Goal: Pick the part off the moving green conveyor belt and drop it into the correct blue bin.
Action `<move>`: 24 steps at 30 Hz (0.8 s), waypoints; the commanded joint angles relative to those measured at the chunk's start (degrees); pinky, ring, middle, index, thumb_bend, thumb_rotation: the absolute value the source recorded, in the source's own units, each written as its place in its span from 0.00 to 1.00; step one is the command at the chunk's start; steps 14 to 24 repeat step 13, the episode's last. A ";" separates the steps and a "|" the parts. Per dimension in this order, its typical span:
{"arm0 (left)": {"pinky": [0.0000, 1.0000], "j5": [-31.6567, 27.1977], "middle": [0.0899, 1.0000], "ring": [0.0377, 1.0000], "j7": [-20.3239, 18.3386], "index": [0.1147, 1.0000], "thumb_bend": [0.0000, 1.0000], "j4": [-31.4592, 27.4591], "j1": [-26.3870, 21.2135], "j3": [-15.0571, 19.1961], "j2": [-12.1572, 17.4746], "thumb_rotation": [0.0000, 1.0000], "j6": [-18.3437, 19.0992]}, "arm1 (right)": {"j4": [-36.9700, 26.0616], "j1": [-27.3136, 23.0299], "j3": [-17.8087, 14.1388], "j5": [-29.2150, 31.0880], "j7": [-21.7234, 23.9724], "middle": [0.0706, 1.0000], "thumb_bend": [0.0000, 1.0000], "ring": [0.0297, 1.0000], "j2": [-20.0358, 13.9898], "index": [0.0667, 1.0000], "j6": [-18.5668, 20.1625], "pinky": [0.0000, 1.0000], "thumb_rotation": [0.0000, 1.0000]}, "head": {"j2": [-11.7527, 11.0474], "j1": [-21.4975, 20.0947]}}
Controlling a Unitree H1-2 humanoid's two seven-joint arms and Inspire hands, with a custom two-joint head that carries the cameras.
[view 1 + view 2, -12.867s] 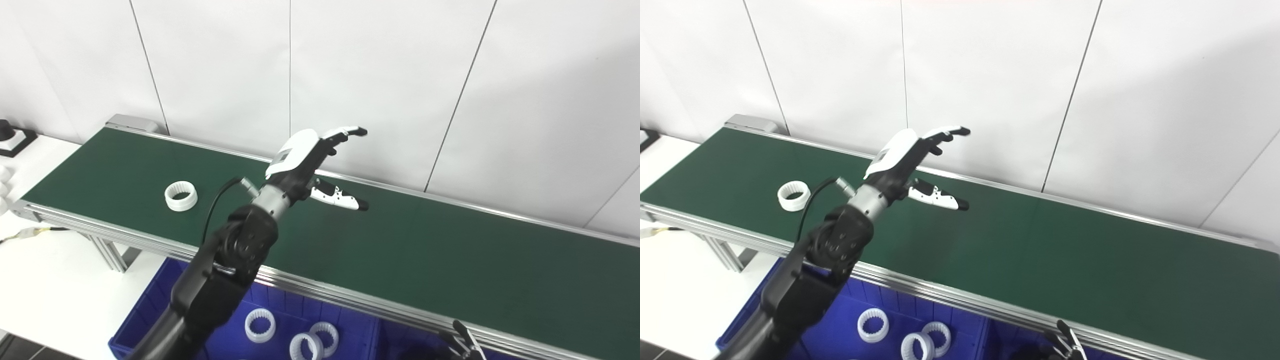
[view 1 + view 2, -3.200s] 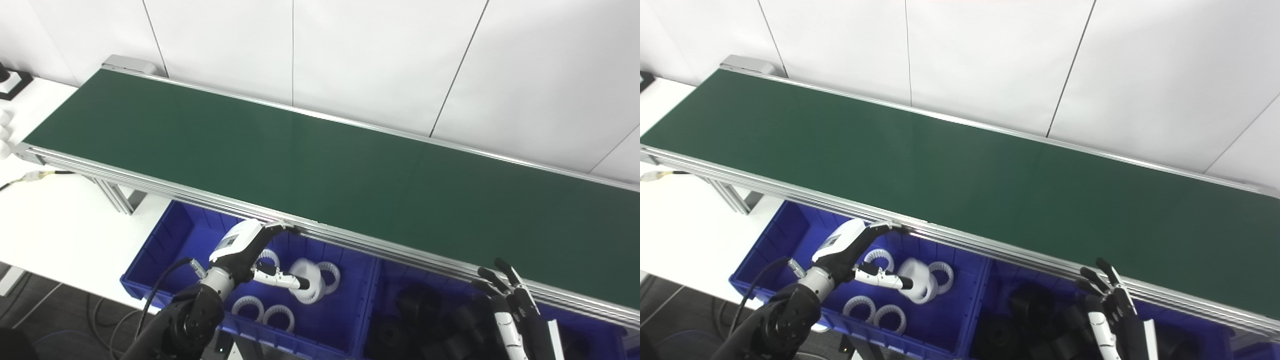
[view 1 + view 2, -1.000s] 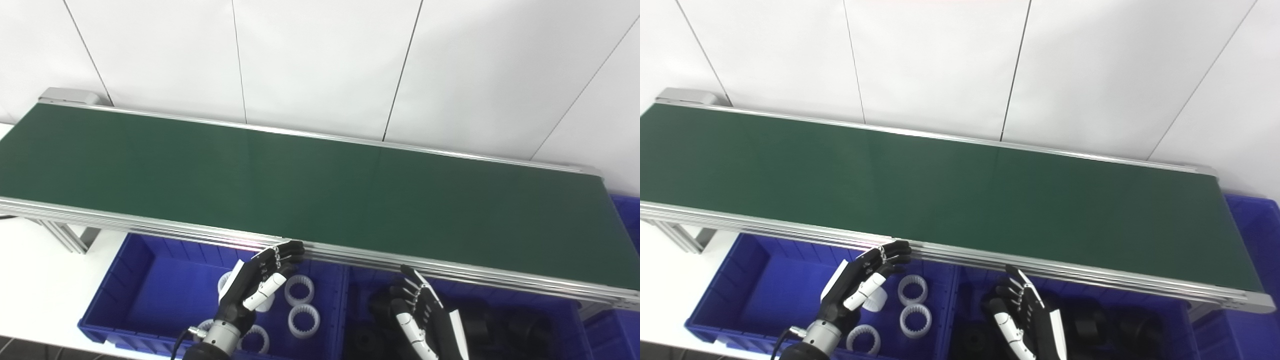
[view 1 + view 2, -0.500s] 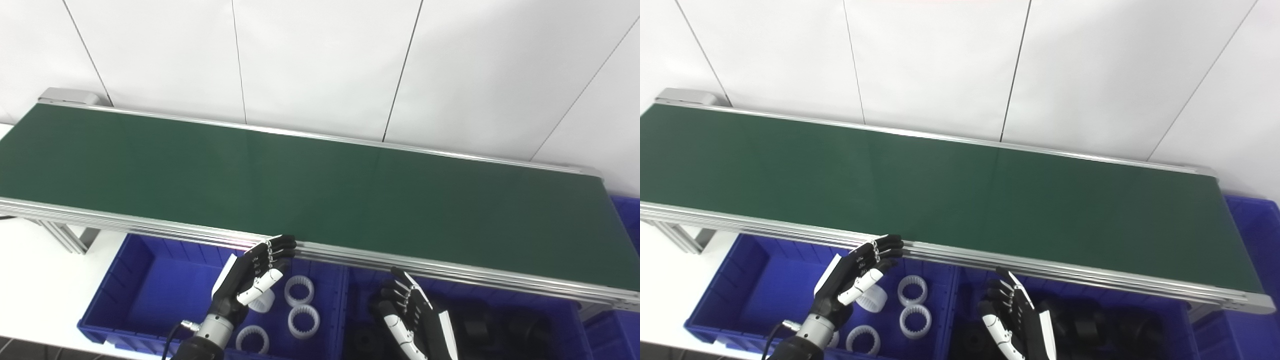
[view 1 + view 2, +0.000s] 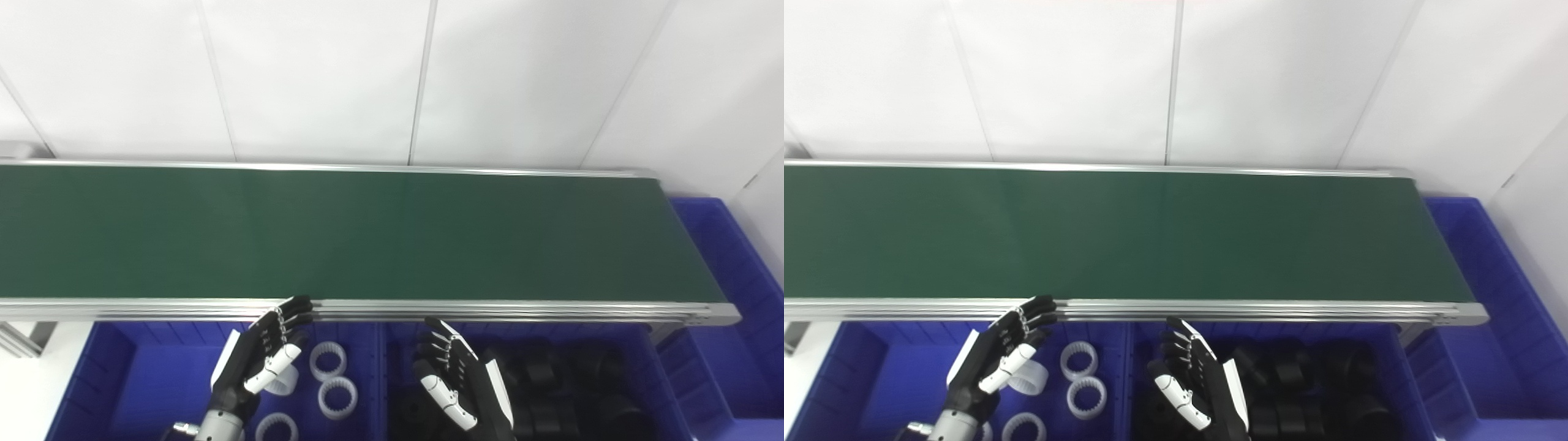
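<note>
The green conveyor belt (image 5: 367,233) runs across the picture and carries no part. Below its near rail, my left hand (image 5: 260,361) is open above the left blue bin (image 5: 92,380), which holds several white toothed rings (image 5: 327,361). My right hand (image 5: 459,383) is open, fingers spread, above the neighbouring blue bin (image 5: 664,380) full of black ring parts (image 5: 551,392). Neither hand holds anything.
A third blue bin (image 5: 723,257) stands past the belt's right end. The aluminium rail (image 5: 490,306) of the conveyor runs just above both hands. White wall panels rise behind the belt. A strip of white table (image 5: 18,398) shows at the lower left.
The camera has swung to the right, so the belt now looks level and its right end shows. Both hands stay open over their bins.
</note>
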 commanded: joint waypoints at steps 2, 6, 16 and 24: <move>0.79 -0.05 0.80 0.79 -0.23 0.77 0.69 -0.96 -1.50 -0.12 0.28 0.61 -2.47 | -0.23 -0.97 -0.02 -0.03 -0.87 0.78 0.60 0.76 0.80 0.85 -3.01 0.70 0.65 | 0.25 0.70; 0.77 0.13 0.79 0.78 0.02 0.76 0.69 -0.85 -1.52 -0.20 -0.04 0.61 -2.73 | 0.20 -1.12 -0.04 0.21 -0.87 0.78 0.59 0.76 0.60 0.86 -3.41 0.71 0.68 | 0.43 1.65; 0.75 0.72 0.78 0.77 0.50 0.76 0.72 -2.60 -0.71 -0.53 -0.89 0.59 -1.59 | -0.94 -0.54 -0.11 0.11 -0.79 0.78 0.60 0.76 0.25 0.87 -3.06 0.71 0.73 | 1.43 3.89; 0.75 0.72 0.78 0.77 0.50 0.76 0.72 -2.60 -0.71 -0.53 -0.89 0.59 -1.59 | -0.94 -0.54 -0.11 0.11 -0.79 0.78 0.60 0.76 0.25 0.87 -3.06 0.71 0.73 | 1.43 3.89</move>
